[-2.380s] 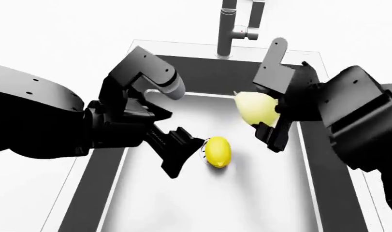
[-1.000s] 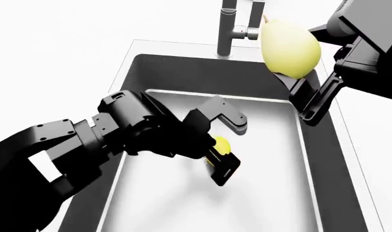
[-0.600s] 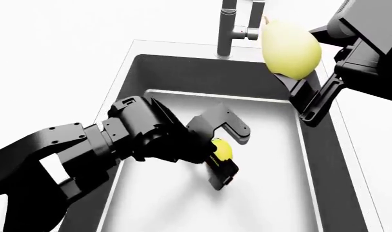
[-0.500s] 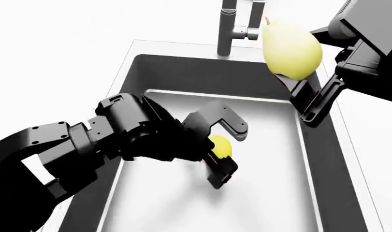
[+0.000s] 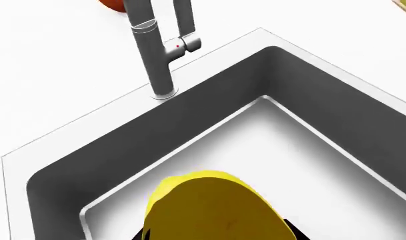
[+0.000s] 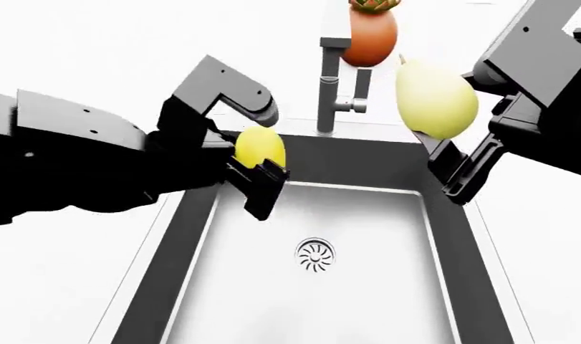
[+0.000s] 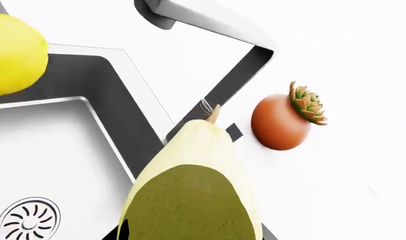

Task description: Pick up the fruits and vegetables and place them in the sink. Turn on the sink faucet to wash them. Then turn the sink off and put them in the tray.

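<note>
Nearest to the robot, the sink lies open with nothing inside; only the round drain shows on its light floor. Both pieces of produce are lifted out of the basin and hang in the air above it.

Above the left rim, the left gripper has its jaws closed on the lemon. The lemon is small, smooth and firm, so I judge it light but a little slippery. The fingers press it across its short middle, which looks like the safest place, because a grip near the rounded ends could let it slide out.

Above the right rim, the right gripper holds the pale yellow-green fruit clamped between its fingers, the pointed tip upward. This fruit is larger and probably heavier than the lemon. Its wide belly gives the best hold, while the narrowing top would slip.

Farther back, the faucet stands behind the far rim of the sink, between the two grippers. Behind it, an orange-brown pot with a succulent sits on the white counter.

No tray shows in any view, so I cannot say where the produce must go.
</note>
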Available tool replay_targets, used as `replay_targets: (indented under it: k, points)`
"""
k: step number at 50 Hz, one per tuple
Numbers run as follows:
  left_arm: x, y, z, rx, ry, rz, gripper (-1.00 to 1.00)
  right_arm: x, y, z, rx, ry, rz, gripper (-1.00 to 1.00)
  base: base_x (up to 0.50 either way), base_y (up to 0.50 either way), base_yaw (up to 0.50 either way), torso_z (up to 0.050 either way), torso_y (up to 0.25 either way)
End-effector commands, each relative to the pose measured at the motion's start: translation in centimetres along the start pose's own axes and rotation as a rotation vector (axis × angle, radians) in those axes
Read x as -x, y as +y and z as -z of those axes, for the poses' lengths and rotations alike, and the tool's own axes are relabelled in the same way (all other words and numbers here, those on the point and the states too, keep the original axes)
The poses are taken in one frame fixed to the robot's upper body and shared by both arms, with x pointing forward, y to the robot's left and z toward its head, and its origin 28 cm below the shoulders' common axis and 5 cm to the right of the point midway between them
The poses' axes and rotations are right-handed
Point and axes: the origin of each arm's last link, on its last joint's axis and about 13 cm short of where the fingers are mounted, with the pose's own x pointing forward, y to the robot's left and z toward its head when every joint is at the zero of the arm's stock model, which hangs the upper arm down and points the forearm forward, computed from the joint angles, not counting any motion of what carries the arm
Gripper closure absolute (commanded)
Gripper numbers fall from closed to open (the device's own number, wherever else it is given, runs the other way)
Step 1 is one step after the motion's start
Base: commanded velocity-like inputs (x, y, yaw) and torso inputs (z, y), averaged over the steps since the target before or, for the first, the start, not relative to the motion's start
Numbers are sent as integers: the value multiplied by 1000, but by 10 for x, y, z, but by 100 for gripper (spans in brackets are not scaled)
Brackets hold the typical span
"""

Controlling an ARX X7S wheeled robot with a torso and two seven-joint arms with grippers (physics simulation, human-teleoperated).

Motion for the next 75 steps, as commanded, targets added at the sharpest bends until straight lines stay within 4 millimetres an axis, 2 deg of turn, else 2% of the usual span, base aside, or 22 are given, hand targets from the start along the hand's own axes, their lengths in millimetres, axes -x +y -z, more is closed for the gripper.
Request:
replay_targets:
  k: [1,13,25,36,44,75]
  points:
    - [39,11,-4,62,-90,-122,100,1,3,5,-3,36,21,100,-12,-1,0,0,250]
    - [60,7,-6,54,-153,-126,100,0,-1,-1,-20,-7,67,100,0,0,0,0,250]
    - [74,0,-10,50,-185,-117,100,0,-3,-8,-22,-17,96,100,-468,-54,0,0,68]
    - [73,-3,-12,39,-193,-95,100,-1,-6,-11,-34,-25,140,100,-496,-59,0,0,0]
    - [71,-5,-12,29,-192,-83,100,1,-7,-12,-56,-43,150,100,-319,-497,0,0,0]
    - [63,-6,-14,14,-184,-55,100,0,-6,-9,-52,-57,145,100,-83,-513,0,0,0]
